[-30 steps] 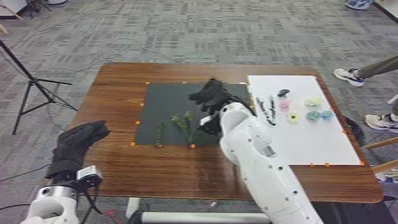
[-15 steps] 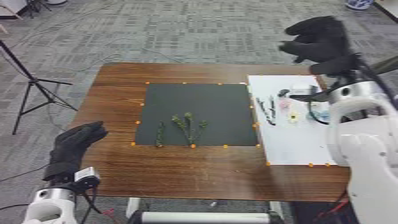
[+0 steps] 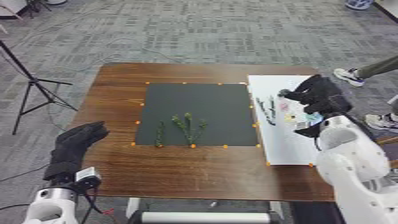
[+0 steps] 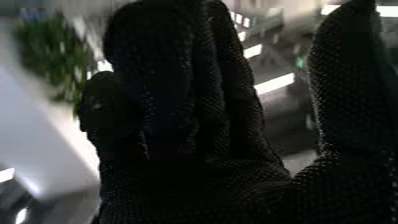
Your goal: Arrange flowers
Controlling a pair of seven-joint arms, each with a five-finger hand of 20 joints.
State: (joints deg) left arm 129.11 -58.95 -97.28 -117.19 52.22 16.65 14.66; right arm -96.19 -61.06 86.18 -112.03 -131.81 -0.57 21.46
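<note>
Fingers of the right hand [image 3: 322, 95] extended, thumb set apart, nothing grasped; those of the left hand [image 3: 80, 142] likewise relaxed and unladen. Directions are taken from the centre of the dark mat [image 3: 200, 95] in the head view. The right hand lies toward half past two, over the white sheet [image 3: 286, 150]; the left waits toward 8 o'clock. Beside the right hand, toward its 8 o'clock, is a pink flower [image 3: 284, 106], and toward its 7 o'clock a yellow flower [image 3: 290, 118]; blue-tinted blooms [image 3: 313, 118] lie between thumb and fingers. On the mat, a branched green stem [image 3: 188, 130] occupies 6 o'clock and a lone sprig [image 3: 160, 134] half past seven. Likely faults: (a) the blooms being closely spaced, a broad closing grasp may nudge a neighbour or take two together; (b) the glove partly covers its target, so a pinch may miss or crush petals; (c) a low transfer toward 9 o'clock may sweep the dark slender pieces [image 3: 272, 110] off their place
</note>
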